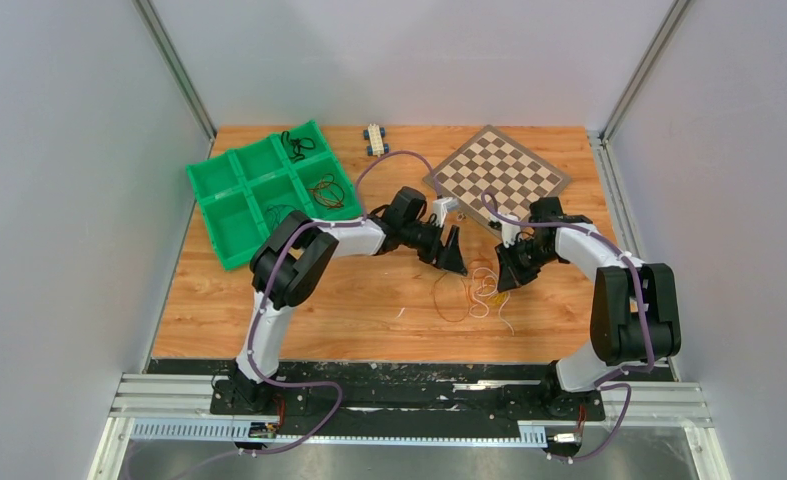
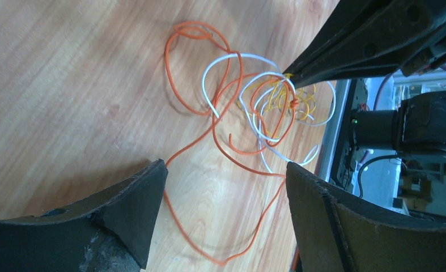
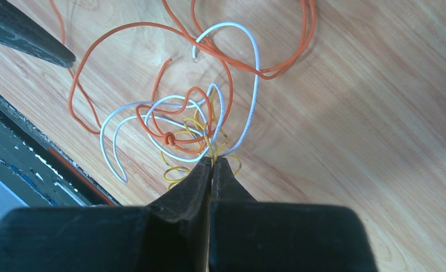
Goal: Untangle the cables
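Observation:
A tangle of orange (image 2: 188, 102), white (image 2: 226, 60) and yellow (image 2: 305, 102) cables lies on the wooden table (image 1: 369, 300), between the two arms in the top view (image 1: 479, 290). My right gripper (image 3: 213, 160) is shut on the tangle, pinching yellow cable (image 3: 175, 171) and white cable (image 3: 254, 85) strands at its tips; the orange cable (image 3: 124, 31) loops around them with a knot. My left gripper (image 2: 226, 170) is open and empty, its jaws either side of an orange loop, just left of the tangle (image 1: 456, 258).
A green compartment tray (image 1: 231, 205) with several coiled cables stands at the back left. A chequered board (image 1: 499, 172) lies at the back right, a small white-and-blue block (image 1: 374, 138) to its left. The table's front edge and metal rail (image 1: 409, 395) are close to the tangle.

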`<control>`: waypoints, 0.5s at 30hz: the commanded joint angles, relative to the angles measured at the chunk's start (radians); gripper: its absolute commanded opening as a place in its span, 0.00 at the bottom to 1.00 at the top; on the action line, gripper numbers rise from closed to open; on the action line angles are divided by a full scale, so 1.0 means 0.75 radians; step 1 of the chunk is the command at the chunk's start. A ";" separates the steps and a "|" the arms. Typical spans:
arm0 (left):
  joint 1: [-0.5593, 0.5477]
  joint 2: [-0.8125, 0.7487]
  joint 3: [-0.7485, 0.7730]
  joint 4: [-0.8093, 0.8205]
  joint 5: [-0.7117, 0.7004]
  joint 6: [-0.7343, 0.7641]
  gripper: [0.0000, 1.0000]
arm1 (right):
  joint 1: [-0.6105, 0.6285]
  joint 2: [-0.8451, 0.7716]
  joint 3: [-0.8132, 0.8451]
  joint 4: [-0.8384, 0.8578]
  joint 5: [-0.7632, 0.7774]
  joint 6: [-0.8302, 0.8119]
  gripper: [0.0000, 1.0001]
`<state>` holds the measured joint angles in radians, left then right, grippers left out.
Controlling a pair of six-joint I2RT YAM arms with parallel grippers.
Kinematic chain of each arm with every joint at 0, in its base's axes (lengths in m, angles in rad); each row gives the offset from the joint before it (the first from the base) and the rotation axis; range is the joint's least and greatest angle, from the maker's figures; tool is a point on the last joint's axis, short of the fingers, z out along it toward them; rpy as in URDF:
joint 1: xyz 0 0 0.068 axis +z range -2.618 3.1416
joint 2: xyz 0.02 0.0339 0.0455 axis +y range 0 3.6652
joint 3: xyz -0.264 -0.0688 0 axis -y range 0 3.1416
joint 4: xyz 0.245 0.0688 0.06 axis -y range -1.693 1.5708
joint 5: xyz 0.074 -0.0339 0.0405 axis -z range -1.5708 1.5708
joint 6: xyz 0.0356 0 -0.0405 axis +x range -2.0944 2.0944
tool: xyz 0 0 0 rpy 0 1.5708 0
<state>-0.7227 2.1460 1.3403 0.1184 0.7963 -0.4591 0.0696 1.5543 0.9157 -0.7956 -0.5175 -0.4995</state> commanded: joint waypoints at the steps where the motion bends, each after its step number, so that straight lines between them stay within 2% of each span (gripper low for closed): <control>1: -0.027 0.020 0.084 0.068 -0.056 0.010 0.87 | -0.004 -0.024 0.040 -0.002 -0.040 -0.008 0.00; 7: -0.009 -0.015 0.035 0.303 -0.006 -0.049 0.88 | -0.006 -0.026 0.035 -0.016 -0.027 -0.020 0.00; 11: -0.003 0.013 0.083 0.294 -0.027 -0.050 0.87 | -0.006 -0.022 0.039 -0.019 -0.028 -0.019 0.00; 15: -0.018 0.095 0.183 0.161 -0.069 -0.015 0.87 | -0.007 -0.016 0.048 -0.019 -0.028 -0.014 0.00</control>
<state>-0.7292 2.1632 1.3865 0.2661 0.7723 -0.4900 0.0685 1.5543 0.9165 -0.8093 -0.5220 -0.4999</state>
